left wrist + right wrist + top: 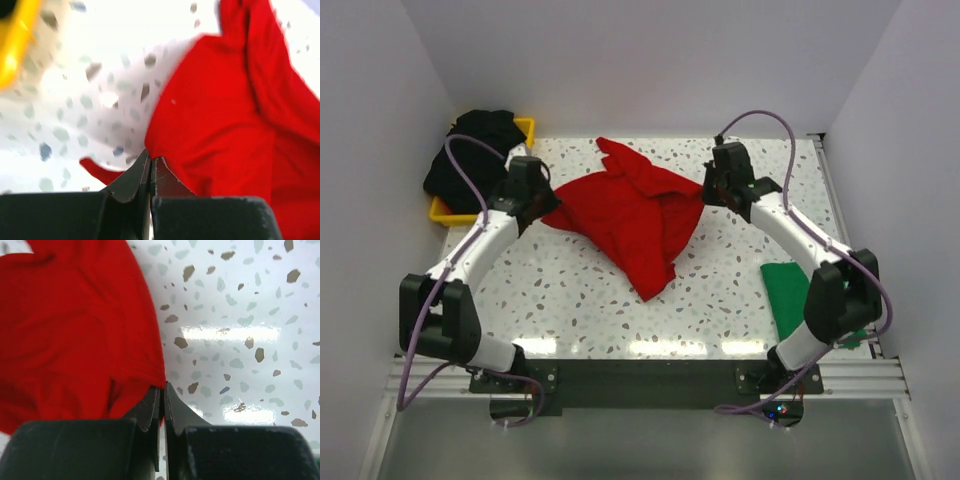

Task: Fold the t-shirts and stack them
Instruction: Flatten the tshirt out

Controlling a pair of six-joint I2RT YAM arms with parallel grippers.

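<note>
Bench (720, 300): speckled white top, both arms reaching in from the near edge.

Red t-shirt (635, 215): largest item, lying mid-bench and toward the far edge. It is crumpled and bunched, one lobe trailing toward the near edge. Not spread flat, and no fold is visible.

Black t-shirts (470, 160): a dark heap at the far left corner, slumped in and over a yellow bin (525, 125). Count not readable. Unfolded.

Green t-shirt (788, 290): by the right edge, toward the near right corner, partly hidden behind the right arm. It looks flat and compact, possibly already folded. Cannot confirm.

Left tool (150, 162): clenched on the left margin of the red t-shirt, cloth pinched at the tips and a small tab of red showing beside the jaws.

Right tool (162, 390): clenched on the opposite, right margin of the same shirt, with red visible in the slit between the jaws.

Judgement: early stage. Both edges of the red shirt are gripped, probably to pull it out flat. Folding of the red and black shirts, and all stacking, remains.
</note>
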